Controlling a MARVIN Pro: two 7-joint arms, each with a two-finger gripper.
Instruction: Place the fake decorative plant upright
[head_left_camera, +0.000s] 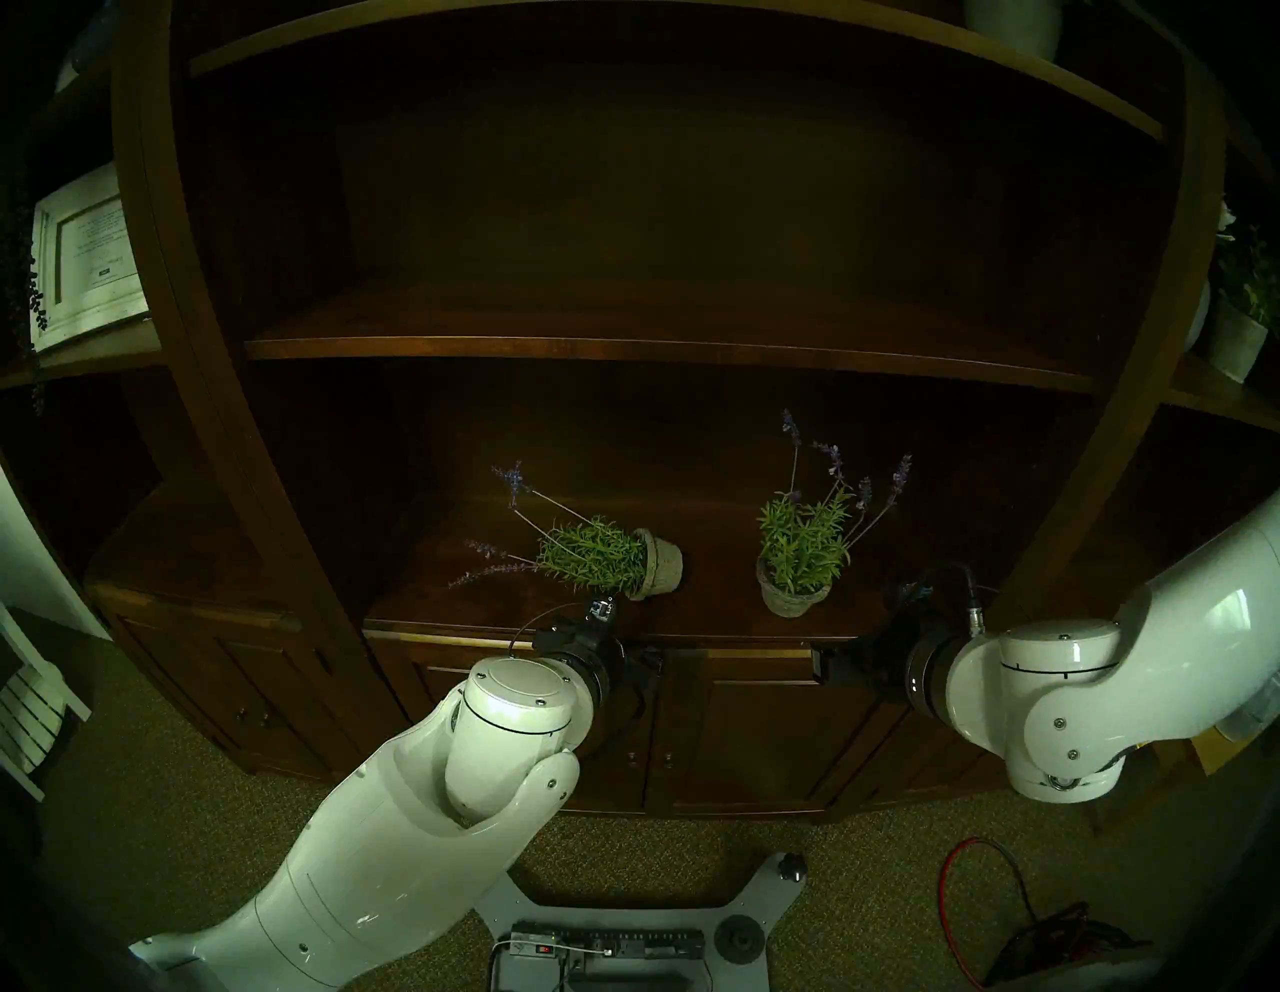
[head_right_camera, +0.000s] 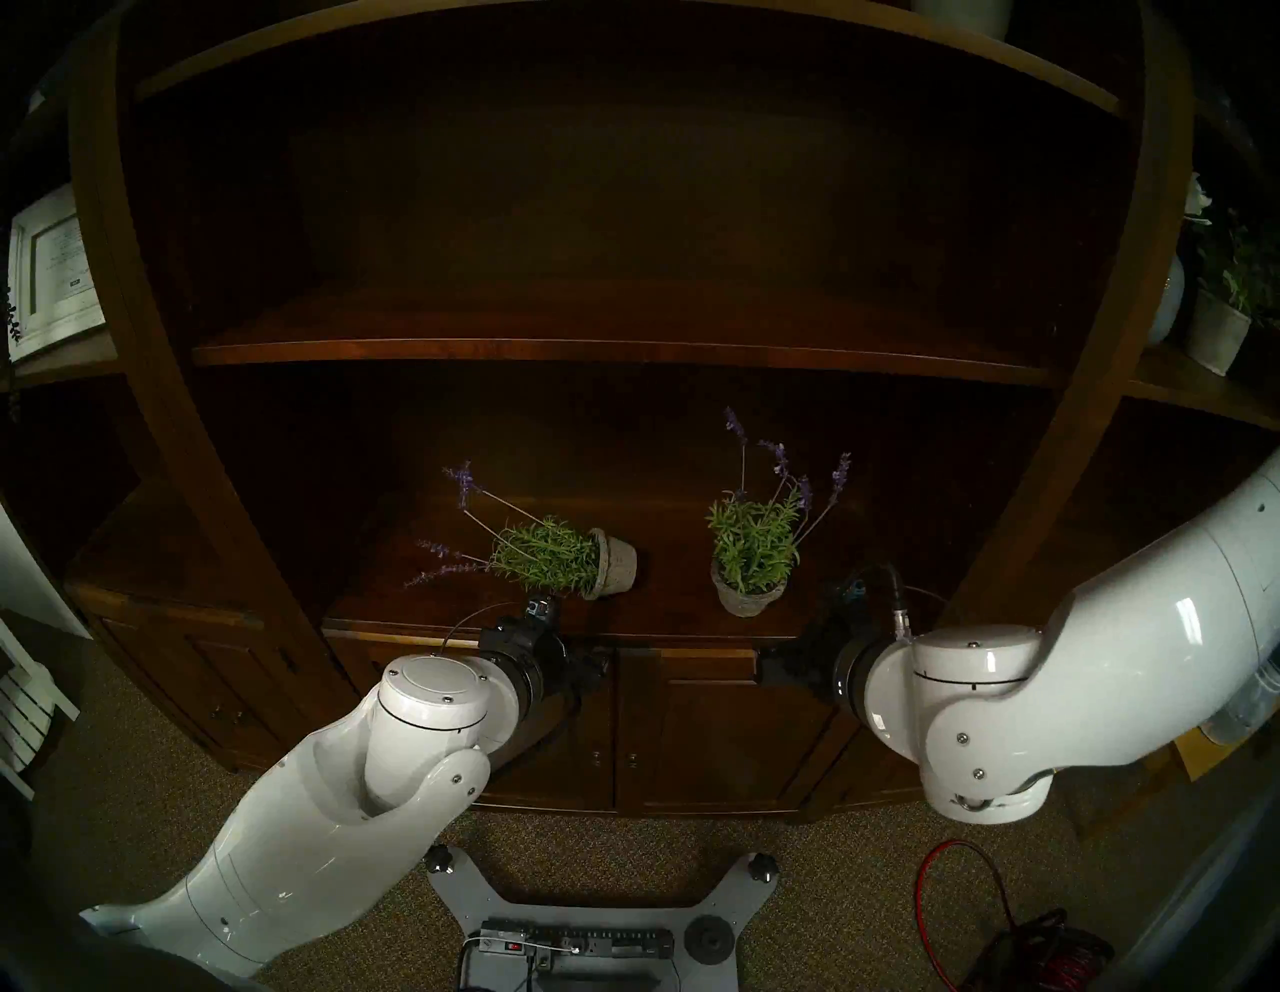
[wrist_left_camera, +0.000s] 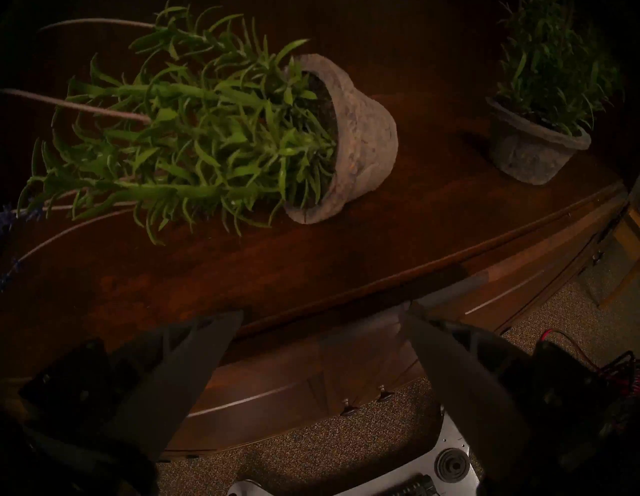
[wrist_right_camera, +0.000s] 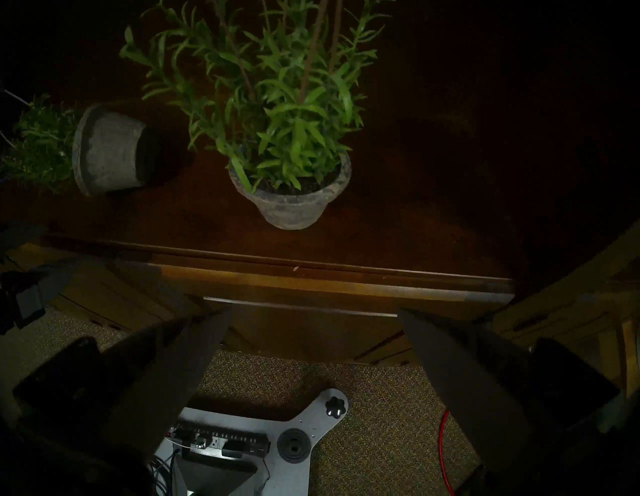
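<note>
Seen in the head views just below frame centre: a toppled fake plant (head_left_camera: 609, 561) lying on its side on the dark wooden cabinet top (head_left_camera: 706, 616), grey pot (head_left_camera: 658, 573) to the right, green foliage and purple flower stalks spreading toward the left. To its right, well apart, a second potted plant (head_left_camera: 796, 561) standing upright on the same surface, lavender sprigs rising toward mid-frame.

Left gripper (wrist_left_camera: 322, 313) at the bottom of its wrist view, fingers (wrist_left_camera: 194, 353) spread wide, nothing between them; poised short of the cabinet's front edge, apart from the toppled pot (wrist_left_camera: 349, 138), which filled the upper middle of that view with its mouth turned left. Upright plant (wrist_left_camera: 540, 138) visible at that view's upper right.

Right gripper (wrist_right_camera: 313, 313) likewise at the bottom of its wrist view, fingers (wrist_right_camera: 446, 363) wide apart and empty, held in front of the cabinet edge below the upright plant (wrist_right_camera: 287, 138). Toppled pot (wrist_right_camera: 107, 150) at the left of that frame.

Carpet (head_left_camera: 866, 873) and the robot's grey base (head_left_camera: 623, 914) along the bottom of the head views, a red cable (head_left_camera: 963, 893) at lower right.
</note>
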